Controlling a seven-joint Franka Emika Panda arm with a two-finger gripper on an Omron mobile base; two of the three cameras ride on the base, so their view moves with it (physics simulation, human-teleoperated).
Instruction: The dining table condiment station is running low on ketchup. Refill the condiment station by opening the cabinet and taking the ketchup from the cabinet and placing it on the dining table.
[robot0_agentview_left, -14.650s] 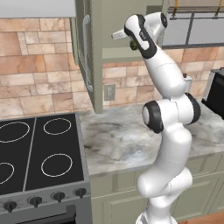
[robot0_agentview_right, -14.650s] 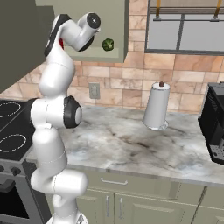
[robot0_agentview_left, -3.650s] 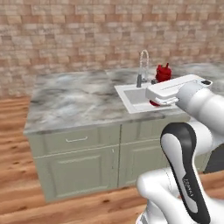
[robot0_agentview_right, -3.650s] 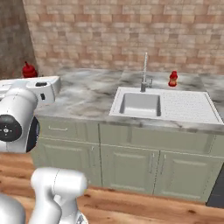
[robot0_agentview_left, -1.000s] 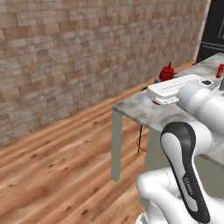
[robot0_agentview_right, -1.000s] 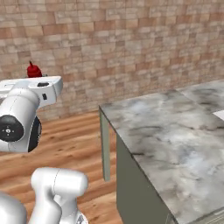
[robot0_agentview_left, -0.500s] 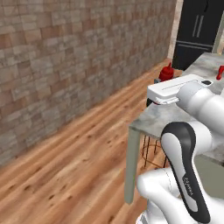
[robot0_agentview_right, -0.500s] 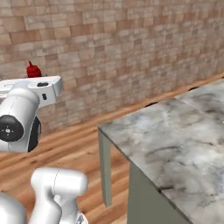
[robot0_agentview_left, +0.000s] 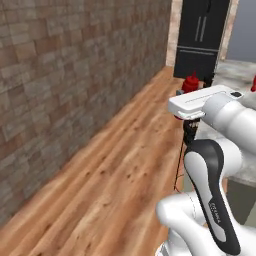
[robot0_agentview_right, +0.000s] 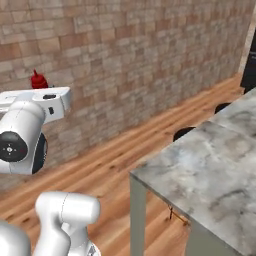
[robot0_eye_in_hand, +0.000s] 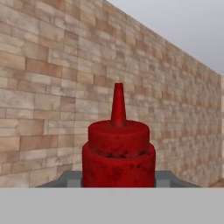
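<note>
The ketchup (robot0_eye_in_hand: 118, 151), a red bottle with a pointed nozzle, sits upright in the gripper (robot0_eye_in_hand: 118, 179), whose jaws are clamped against its sides; the hand view places the cap directly ahead of the camera, with the brick wall (robot0_eye_in_hand: 43, 87) beyond. The bottle is in the air, clear of any surface.

Step in hand, as judged: transport. The bottle is out of the cabinet and not yet set down. The next move calls for bringing the hand over the dining table (robot0_agentview_right: 210, 175), lowering until the base of the bottle rests on the stone, then opening the jaws.

Differences between views:
- The left base view shows the ketchup cap (robot0_agentview_left: 190, 81) above the white hand, the wooden floor (robot0_agentview_left: 115, 165) and a black appliance (robot0_agentview_left: 200, 35) at the far end.
- The right base view shows the marbled table end to the right of the arm, well apart from the bottle (robot0_agentview_right: 38, 79), and a black stool (robot0_agentview_right: 184, 133) beside it
</note>
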